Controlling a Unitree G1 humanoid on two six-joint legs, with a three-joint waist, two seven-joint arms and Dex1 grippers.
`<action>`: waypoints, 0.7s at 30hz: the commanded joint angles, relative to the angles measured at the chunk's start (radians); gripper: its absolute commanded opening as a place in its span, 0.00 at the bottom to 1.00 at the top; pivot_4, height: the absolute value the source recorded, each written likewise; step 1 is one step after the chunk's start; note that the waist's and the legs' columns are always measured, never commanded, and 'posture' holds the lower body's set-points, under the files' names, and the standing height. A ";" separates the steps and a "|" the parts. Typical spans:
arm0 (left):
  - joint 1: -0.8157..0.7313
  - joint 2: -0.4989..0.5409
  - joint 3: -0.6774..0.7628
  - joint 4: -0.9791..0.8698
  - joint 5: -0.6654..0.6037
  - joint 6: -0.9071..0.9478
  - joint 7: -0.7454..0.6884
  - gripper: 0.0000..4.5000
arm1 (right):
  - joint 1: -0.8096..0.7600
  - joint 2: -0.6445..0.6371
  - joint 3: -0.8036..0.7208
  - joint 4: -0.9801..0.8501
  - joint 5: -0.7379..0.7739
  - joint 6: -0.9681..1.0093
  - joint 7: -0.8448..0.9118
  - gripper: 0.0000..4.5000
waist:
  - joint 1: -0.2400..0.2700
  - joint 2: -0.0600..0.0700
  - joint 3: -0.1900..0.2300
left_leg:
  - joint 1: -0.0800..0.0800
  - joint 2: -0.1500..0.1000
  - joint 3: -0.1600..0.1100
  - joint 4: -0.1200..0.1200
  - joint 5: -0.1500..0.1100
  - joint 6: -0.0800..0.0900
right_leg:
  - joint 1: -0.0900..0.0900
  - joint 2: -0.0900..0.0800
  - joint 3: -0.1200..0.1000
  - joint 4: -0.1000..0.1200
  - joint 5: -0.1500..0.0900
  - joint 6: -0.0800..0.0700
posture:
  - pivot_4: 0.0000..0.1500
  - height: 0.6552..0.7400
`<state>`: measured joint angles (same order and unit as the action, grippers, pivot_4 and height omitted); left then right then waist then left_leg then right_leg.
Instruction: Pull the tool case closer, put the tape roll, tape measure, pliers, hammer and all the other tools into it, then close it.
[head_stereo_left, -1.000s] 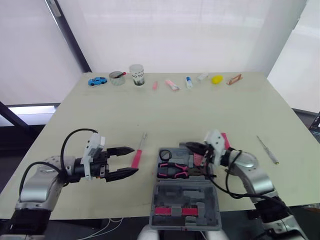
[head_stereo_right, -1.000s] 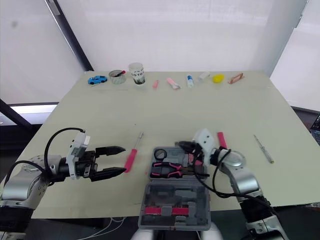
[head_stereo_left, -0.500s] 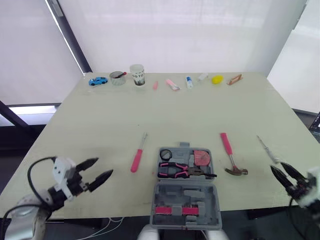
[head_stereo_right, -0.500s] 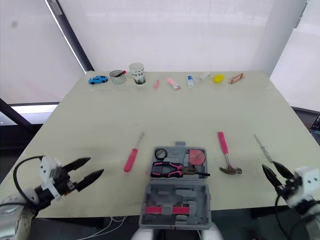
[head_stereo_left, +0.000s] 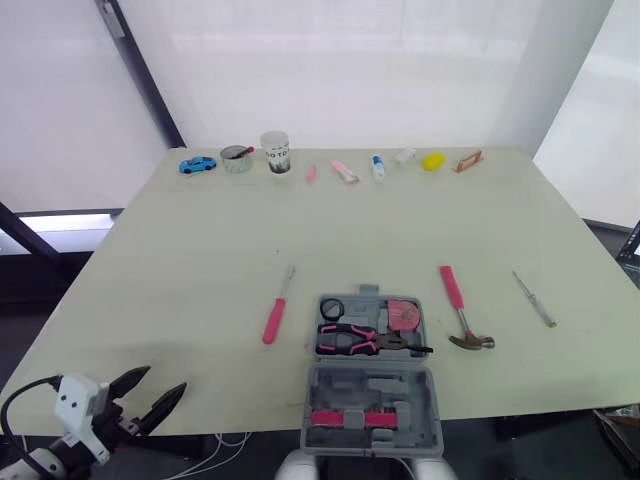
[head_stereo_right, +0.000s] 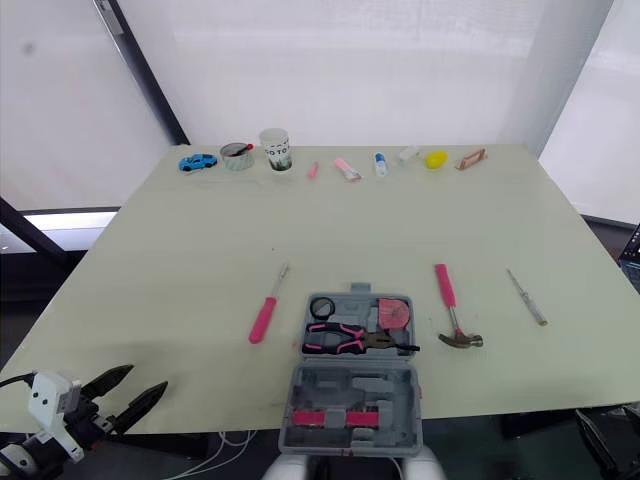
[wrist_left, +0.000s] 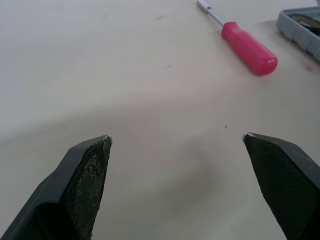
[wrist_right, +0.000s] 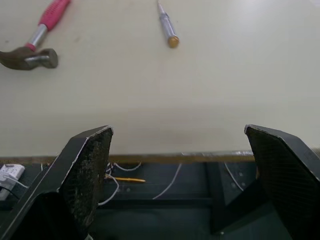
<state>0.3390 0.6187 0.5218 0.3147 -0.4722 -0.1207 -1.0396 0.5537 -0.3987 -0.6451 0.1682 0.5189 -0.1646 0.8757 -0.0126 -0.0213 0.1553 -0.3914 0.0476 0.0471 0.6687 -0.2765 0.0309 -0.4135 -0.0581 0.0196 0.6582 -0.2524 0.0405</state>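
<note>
While both arms were over the table's middle a second ago, they have now drawn right back. The left gripper (head_stereo_left: 160, 380) sits at the near left corner of the pale beige table (head_stereo_left: 200, 250), lower than half a second ago, its black fingers spread wide and holding nothing. The right gripper (wrist_right: 179, 131) has pulled back past the near edge, fingers also wide apart and empty.

Nothing on the table has shifted. The open grey plastic tool case (head_stereo_left: 370, 385) lies at the near edge, its tray holding the pink-handled pliers (head_stereo_left: 365, 340), the black tape roll (head_stereo_left: 332, 308) and the pink tape measure (head_stereo_left: 404, 314). The pink-handled hammer (head_stereo_left: 460, 310) lies just right of the case on the table. The slim silver screwdriver (head_stereo_left: 532, 299) is further right, and the pink-handled screwdriver (head_stereo_left: 275, 315) is left of the case.

From the left wrist comes the pink screwdriver up close, apart from a corner of the case. From the right wrist come the hammer head, the silver screwdriver's handle and loose cables (wrist_right: 150, 185) under the table edge.
</note>
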 joint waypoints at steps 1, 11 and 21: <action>-0.035 0.036 -0.004 -0.009 0.014 -0.022 -0.009 1.00 | -0.007 -0.034 0.002 -0.046 -0.001 -0.005 0.001 0.99 | 0.001 0.000 0.000 | 0.000 0.000 0.000 0.000 0.000 0.000 | 0.000 0.000 0.000 0.000 0.000 0.000 | 1.00 1.00; -0.177 0.118 -0.173 -0.176 0.024 0.109 -0.092 1.00 | -0.078 -0.131 0.201 -0.305 -0.048 0.178 -0.022 0.99 | -0.002 0.000 -0.001 | -0.001 0.000 0.000 0.000 0.000 0.000 | 0.000 0.001 0.000 0.000 0.001 -0.001 | 1.00 1.00; -0.361 0.193 -0.370 -0.120 0.084 0.100 -0.299 0.48 | -0.247 -0.246 0.395 -0.340 -0.116 0.264 0.053 0.66 | 0.007 0.000 -0.001 | -0.001 -0.007 0.000 0.001 0.000 0.000 | 0.000 0.007 -0.002 0.001 0.001 0.000 | 1.00 1.00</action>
<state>-0.0107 0.7933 0.1719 0.1887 -0.3923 -0.0073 -1.2928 0.3170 -0.6250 -0.2584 -0.1732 0.4176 0.1078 0.9057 -0.0052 -0.0214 0.1548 -0.3930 0.0411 0.0467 0.6698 -0.2762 0.0314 -0.4132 -0.0513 0.0181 0.6589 -0.2519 0.0403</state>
